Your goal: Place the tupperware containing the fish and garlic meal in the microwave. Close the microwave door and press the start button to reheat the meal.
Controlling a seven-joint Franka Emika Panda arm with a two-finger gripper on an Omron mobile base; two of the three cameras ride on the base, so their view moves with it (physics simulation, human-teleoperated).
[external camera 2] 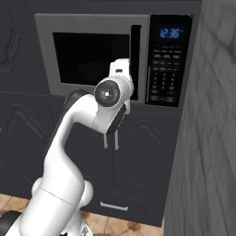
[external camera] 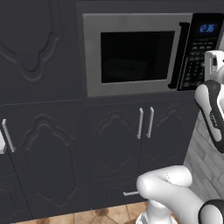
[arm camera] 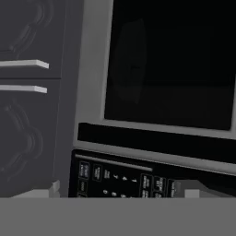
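One microwave door (external camera: 131, 56) is shut on the microwave (external camera 2: 115, 57), its black handle (arm camera: 156, 144) just beyond the fingers (arm camera: 55, 188). Its keypad panel (arm camera: 124, 179) lies between them. The fingers are parted.

The microwave door (external camera: 135, 54) is shut and its dark window (external camera 2: 90, 57) shows only a faint shape inside, too dim to name. The arm (external camera 2: 110, 103) does not cover the lower end of the black handle (external camera 2: 135, 46). The keypad labels (arm camera: 124, 179) are too small to read. The gripper fingertips can be made out in the hand view
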